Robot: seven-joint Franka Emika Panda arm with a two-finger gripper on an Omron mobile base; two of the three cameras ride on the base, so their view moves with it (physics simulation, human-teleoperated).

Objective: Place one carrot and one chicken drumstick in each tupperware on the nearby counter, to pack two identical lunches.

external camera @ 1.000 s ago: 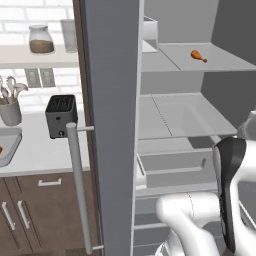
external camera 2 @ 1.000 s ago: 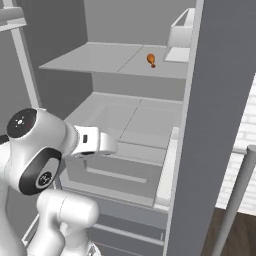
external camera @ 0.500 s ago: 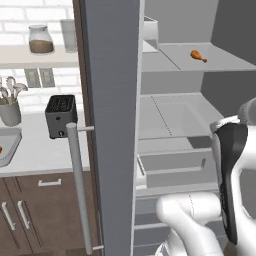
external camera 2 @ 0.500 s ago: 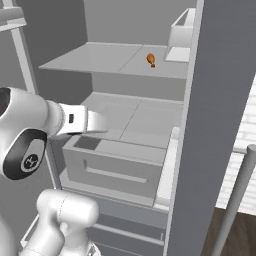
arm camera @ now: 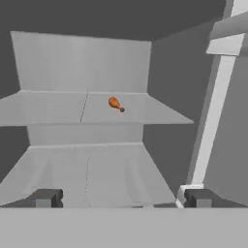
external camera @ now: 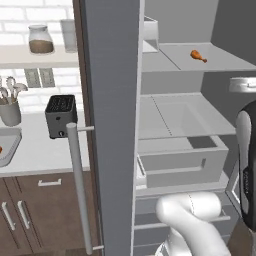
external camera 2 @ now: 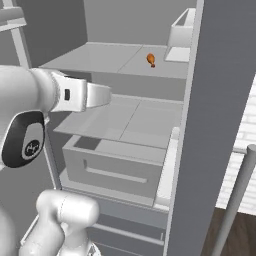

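A reddish-brown chicken drumstick (external camera: 198, 56) (external camera 2: 151, 60) (arm camera: 115, 104) lies alone on the upper shelf of the open fridge, toward its back. My gripper (arm camera: 122, 198) is open and holds nothing. It points into the fridge from the front, below the drumstick's shelf and well short of it. On the counter (external camera: 35, 155) at the far left, a grey tupperware (external camera: 10, 145) is cut by the frame. An orange speck sits at its edge; whether it is a carrot I cannot tell.
The grey fridge door (external camera: 112, 125) with its long bar handle (external camera: 80, 190) stands open between counter and shelves. A pulled-out drawer (external camera: 180, 160) sits under the lower shelf; a white bin (external camera 2: 182, 30) is on the upper one. A black toaster (external camera: 61, 115) stands on the counter.
The arm has lifted and swung the hand upward in front of the fridge shelves. The drumstick has not moved and the jaws stay open.
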